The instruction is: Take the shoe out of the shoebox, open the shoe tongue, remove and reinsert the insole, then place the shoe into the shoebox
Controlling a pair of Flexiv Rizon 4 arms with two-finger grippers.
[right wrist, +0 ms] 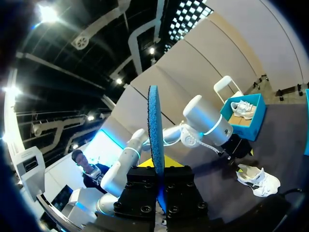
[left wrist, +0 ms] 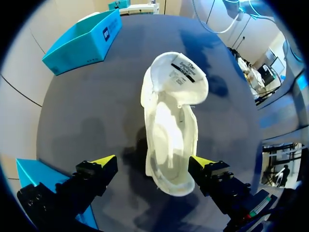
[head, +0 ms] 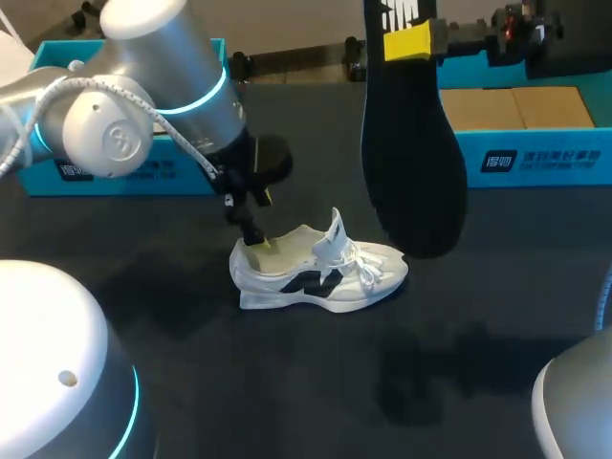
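- White sneaker with black side logo (head: 320, 273) stands upright on the dark surface (head: 287, 392), tongue raised, opening clear.
- Step looks like reinsertion. Advice: turn the long black foam insole (head: 411, 163) in line with the shoe, feed its wide end in towards the toe, brace the heel so the shoe can't slide.
- Left claw (left wrist: 152, 163) is released and straddles the heel; one fingertip is near the heel, the other apart.
- Right claw (head: 409, 40) is clenched on the insole's narrow end, holding it well above the shoe's toe side.
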